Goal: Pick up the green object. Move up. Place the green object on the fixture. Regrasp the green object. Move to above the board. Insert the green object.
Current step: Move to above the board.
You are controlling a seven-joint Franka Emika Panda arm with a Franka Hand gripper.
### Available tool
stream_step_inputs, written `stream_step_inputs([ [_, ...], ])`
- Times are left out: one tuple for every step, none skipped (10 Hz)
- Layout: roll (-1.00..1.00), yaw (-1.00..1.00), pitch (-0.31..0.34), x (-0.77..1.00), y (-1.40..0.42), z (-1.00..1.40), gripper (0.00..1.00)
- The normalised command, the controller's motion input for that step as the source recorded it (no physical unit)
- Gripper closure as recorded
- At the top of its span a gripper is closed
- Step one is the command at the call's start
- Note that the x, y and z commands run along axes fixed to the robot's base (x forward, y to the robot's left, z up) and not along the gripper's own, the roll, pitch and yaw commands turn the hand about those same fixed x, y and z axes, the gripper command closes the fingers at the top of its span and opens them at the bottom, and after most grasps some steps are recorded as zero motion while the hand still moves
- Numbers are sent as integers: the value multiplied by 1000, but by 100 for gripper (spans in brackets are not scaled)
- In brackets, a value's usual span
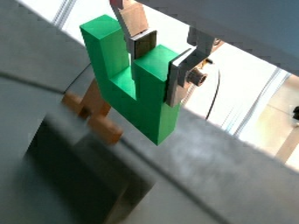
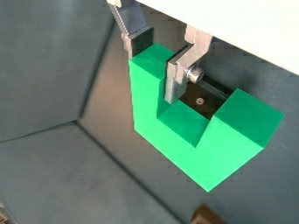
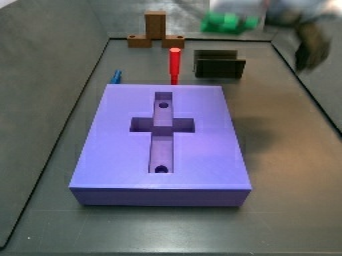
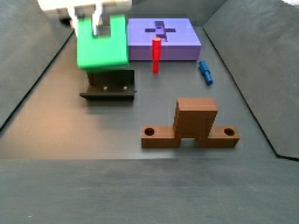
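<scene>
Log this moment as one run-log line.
gripper: shut on one prong of green block | block: lifted, above fixture | board: cross slot empty | red peg: upright

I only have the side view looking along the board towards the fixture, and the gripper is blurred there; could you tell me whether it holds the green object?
Observer: Yes. In both wrist views the gripper is shut on one prong of the green object.
Operator: Thank you. Which way do the prongs point?
Observer: Up towards the gripper, with the notch open on top in a wrist view.
Operator: And where is it relative to the fixture?
Observer: In a side view it hangs directly over the fixture; I cannot tell whether they touch.
</scene>
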Motion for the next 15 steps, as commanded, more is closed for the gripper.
stream_step_inputs([
  [-95,0,-48,-10,-7,1400,100],
  [-35,-25,-24,-6,-27,1400,100],
  [-12,-29,-18,0,-26,1400,100],
  [-18,-33,12,1,-21,1400,100],
  [-19,-30,38,9,-24,667,100],
  [1,-25,57,26,-5,264,100],
  [-1000,29,15,-1308,-1400,295,100],
  [-1000,35,13,-1312,-1400,292,100],
  [-1000,44,-30,-1400,-1352,288,100],
  [-1000,47,-36,-1400,-1315,258,100],
  [-1000,50,-50,-1400,-1287,267,100],
  [-1000,51,-59,-949,-830,161,100],
  [-1000,47,-66,-566,-444,79,100],
  [-1000,43,-63,-391,-283,39,100],
  [-1000,30,-64,-180,-120,30,100],
])
